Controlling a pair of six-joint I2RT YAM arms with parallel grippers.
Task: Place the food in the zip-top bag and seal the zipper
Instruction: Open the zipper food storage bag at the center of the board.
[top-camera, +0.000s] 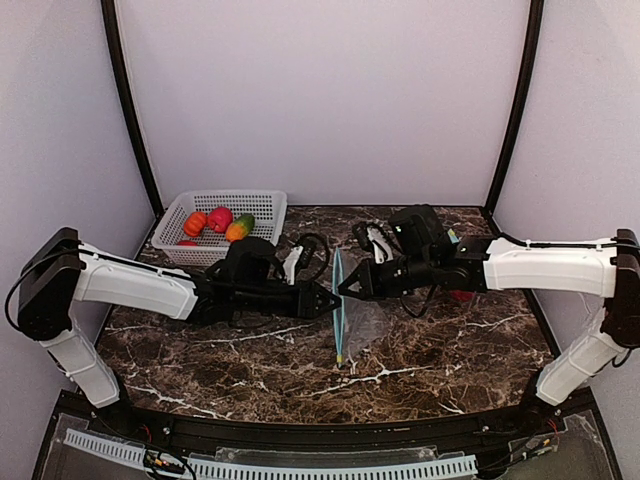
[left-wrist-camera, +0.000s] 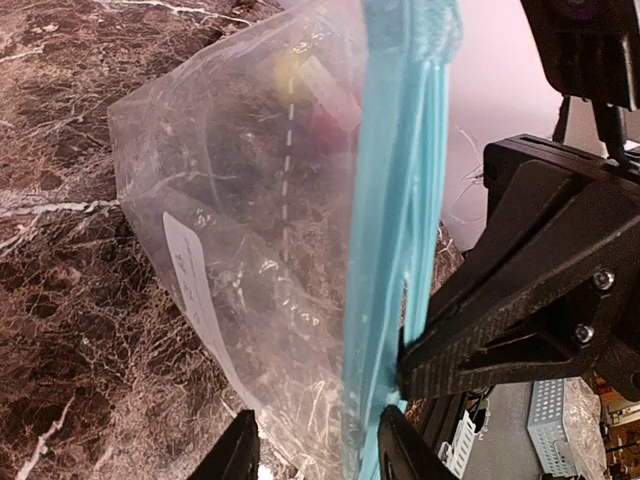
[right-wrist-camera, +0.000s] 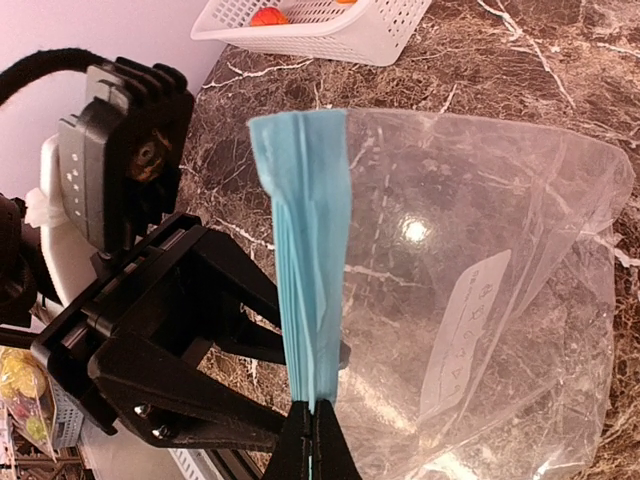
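Note:
The zip-top bag (top-camera: 372, 322) is clear plastic and hangs above the marble with its blue zipper strip (top-camera: 338, 312) standing on edge. My right gripper (top-camera: 346, 289) is shut on that strip, with the pads (right-wrist-camera: 315, 440) pinched together near its middle. My left gripper (left-wrist-camera: 318, 442) is open and straddles the strip and some of the plastic. Its fingers (right-wrist-camera: 230, 330) come in from the opposite side. The food, two red (top-camera: 219, 218), an orange (top-camera: 195, 223) and a green-orange fruit (top-camera: 240, 227), lies in the basket. In the right wrist view the bag looks empty.
The white mesh basket (top-camera: 262, 203) stands at the back left of the marble table (top-camera: 440, 350). A small red object (top-camera: 462, 295) lies under the right arm. Dark posts and pale walls close in the sides and back.

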